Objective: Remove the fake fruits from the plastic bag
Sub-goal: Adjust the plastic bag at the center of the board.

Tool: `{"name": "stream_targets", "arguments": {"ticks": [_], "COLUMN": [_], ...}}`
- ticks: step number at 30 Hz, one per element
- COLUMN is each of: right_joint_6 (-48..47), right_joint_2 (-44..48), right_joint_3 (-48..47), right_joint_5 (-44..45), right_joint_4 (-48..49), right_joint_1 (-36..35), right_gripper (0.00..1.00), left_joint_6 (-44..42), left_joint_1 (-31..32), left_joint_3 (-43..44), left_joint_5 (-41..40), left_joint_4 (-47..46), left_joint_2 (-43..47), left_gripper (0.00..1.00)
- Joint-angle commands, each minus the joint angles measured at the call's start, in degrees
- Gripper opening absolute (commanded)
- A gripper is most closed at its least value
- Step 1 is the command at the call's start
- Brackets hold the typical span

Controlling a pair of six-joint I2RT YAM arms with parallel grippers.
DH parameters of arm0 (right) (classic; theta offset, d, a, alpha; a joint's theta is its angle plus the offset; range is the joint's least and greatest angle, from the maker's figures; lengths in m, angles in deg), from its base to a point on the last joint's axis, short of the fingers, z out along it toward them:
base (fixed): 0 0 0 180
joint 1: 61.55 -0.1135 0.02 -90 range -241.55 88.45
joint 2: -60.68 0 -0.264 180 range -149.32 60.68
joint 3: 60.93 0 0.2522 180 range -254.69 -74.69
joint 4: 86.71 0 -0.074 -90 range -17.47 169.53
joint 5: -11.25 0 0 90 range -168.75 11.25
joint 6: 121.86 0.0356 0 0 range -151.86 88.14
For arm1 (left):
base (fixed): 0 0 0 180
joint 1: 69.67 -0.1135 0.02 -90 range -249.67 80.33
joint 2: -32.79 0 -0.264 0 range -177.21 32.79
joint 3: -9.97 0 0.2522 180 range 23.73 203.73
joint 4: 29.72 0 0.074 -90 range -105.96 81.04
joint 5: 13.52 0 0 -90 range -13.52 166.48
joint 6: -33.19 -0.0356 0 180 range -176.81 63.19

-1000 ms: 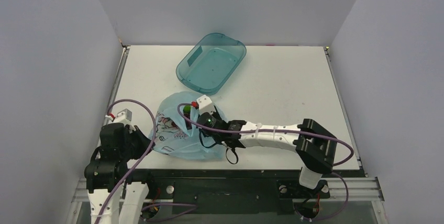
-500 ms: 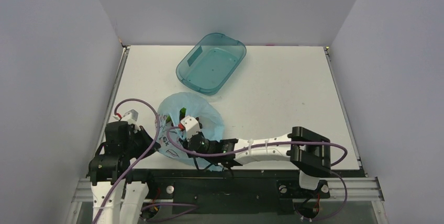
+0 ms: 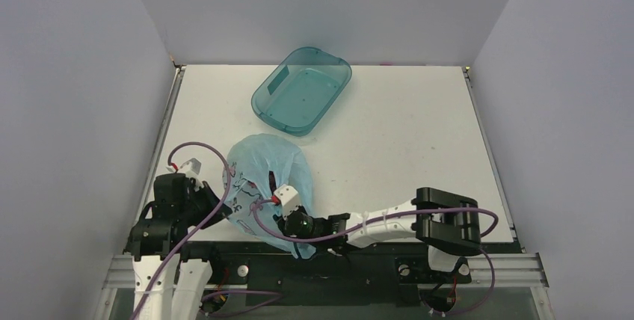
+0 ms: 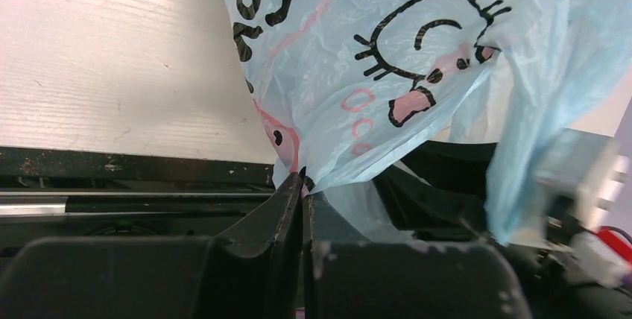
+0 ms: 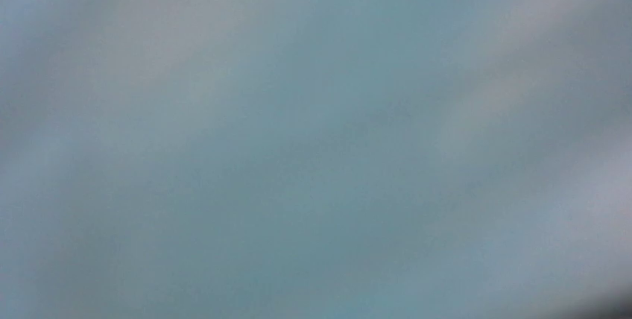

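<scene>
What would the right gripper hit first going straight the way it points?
The thin light blue printed plastic bag: blurred blue film fills the right wrist view, so contact is probably immediate.

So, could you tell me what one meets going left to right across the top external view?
Left arm's black wrist → crinkly light blue printed plastic bag → right arm's black elbow block.
</scene>
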Motion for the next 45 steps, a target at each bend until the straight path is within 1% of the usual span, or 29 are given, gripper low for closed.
{"name": "stream_targets", "arguments": {"ticks": [1, 3, 4, 6, 10, 14, 15, 17, 19, 22, 23, 24, 25, 26, 27, 28, 29, 30, 31, 34, 36, 37, 38, 39, 41, 42, 43, 45], "right_joint_6": [-0.5, -0.7, -0.7, 0.2, 2.7, 3.0, 2.0, -0.8, -2.6, -4.5, -4.7, -4.8, -5.0, -5.7, -6.1, -7.2, -7.4, -7.5, -7.4, -6.8, -7.4, -7.8, -7.6, -6.5, -4.4, -3.7, -2.5, -1.4], "right_joint_2": [8.7, 10.4, 10.8, 9.9, 5.6, 3.6, 3.5, 3.2, 1.3, -1.8, -2.7, -2.8, -2.6, -2.3, -2.2, -2.4, -3.3, -3.9, -5.1, -6.1, -5.0, -3.7, -2.2, -1.4, 2.2, 4.6, 5.8, 8.6], "right_joint_3": [-2.7, -3.9, -5.1, -8.0, -14.7, -17.4, -17.7, -16.6, -16.2, -14.5, -12.9, -11.9, -9.4, -7.7, -4.4, -3.1, -1.4, -0.9, -0.1, 0.4, 0.6, 0.4, -0.5, -1.3, -2.3, -2.2, -2.1, -1.8], "right_joint_5": [1.5, 3.6, 4.1, 5.7, 6.4, 5.2, 3.3, 1.5, 1.7, 1.6, 1.5, 1.6, 1.6, 1.6, 1.6, 1.8, 1.6, 1.4, 1.2, -1.3, -2.2, -2.4, -2.5, -2.2, -1.5, -1.5, -1.5, -1.7], "right_joint_4": [-1.7, -3.3, -4.1, -6.6, -12.3, -12.7, -12.5, -8.5, -6.5, -3.4, -1.8, -0.1, 1.2, 5.0, 6.9, 10.4, 11.6, 13.2, 14.2, 15.6, 16.2, 16.0, 13.8, 11.9, 7.3, 5.4, 4.6, 3.1], "right_joint_1": [1.1, 2.0, 2.3, 3.7, 7.5, 8.6, 8.5, 7.5, 6.1, 5.5, 5.5, 5.5, 5.0, 4.6, 4.0, 3.8, 3.6, 3.7, 4.1, 4.9, 5.0, 4.8, 4.8, 4.9, 5.1, 5.3, 5.3, 5.5], "right_gripper": [0.31, 0.38, 0.44, 0.49, 0.53, 0.53, 0.53, 0.55, 0.57, 0.58, 0.57, 0.57, 0.55, 0.55, 0.53, 0.52, 0.51, 0.48, 0.46, 0.32, 0.28, 0.28, 0.29, 0.29, 0.34, 0.38, 0.39, 0.42], "left_joint_6": [-0.1, -0.2, -0.2, -0.1, -1.2, -1.0, -1.0, -0.7, -0.6, 0.6, 0.8, 1.3, 1.6, 1.7, 1.9, 1.9, 1.9, 1.8, 1.6, 1.1, 0.6, 0.2, 0.0, -0.3, -0.7, -0.8, -0.7, 0.1], "left_joint_1": [0.3, 0.3, 0.3, 0.3, 0.3, 0.3, 0.3, 0.3, 0.3, 0.3, 0.3, 0.3, 0.3, 0.3, 0.4, 0.3, 0.3, 0.3, 0.3, 0.3, 0.3, 1.2, 2.4, 3.5, 4.6, 4.7, 4.8, 4.8], "left_joint_3": [-0.4, -0.6, -0.7, -0.8, -0.4, -0.7, -0.8, -1.2, -1.9, -2.1, -1.9, -1.4, -0.6, -0.1, 0.8, 1.3, 2.3, 2.8, 3.8, 4.9, 4.7, 4.6, 4.5, 4.3, 4.2, 4.0, 3.5, 2.3], "left_joint_5": [2.4, 2.9, 2.9, 3.3, 4.4, 4.3, 4.2, 4.4, 4.9, 2.9, 2.5, 2.1, 2.1, 2.0, 1.9, 1.8, 1.5, 1.5, 1.9, 3.9, 5.3, 6.5, 6.7, 5.8, 2.9, 2.3, 2.0, 2.2], "left_joint_4": [-2.4, -2.8, -3.3, -3.6, -3.7, -5.1, -5.3, -5.8, -7.0, -7.8, -7.8, -7.8, -8.1, -8.3, -8.8, -9.6, -9.9, -10.5, -10.8, -13.6, -15.5, -15.8, -15.7, -15.3, -12.7, -11.2, -10.6, -9.7], "left_joint_2": [0.2, 0.4, 0.4, -0.2, -1.6, -1.8, -1.9, -2.2, -2.4, -3.0, -3.1, -3.3, -3.5, -3.6, -3.8, -4.2, -4.5, -5.6, -6.3, -11.4, -14.9, -16.0, -17.7, -18.3, -18.3, -16.7, -15.7, -9.9], "left_gripper": [0.0, 0.0, 0.0, 0.0, 0.0, 0.0, 0.0, 0.0, 0.0, 0.01, 0.05, 0.17, 0.23, 0.37, 0.42, 0.51, 0.55, 0.6, 0.61, 0.64, 0.64, 0.64, 0.64, 0.65, 0.65, 0.65, 0.65, 0.67]}}
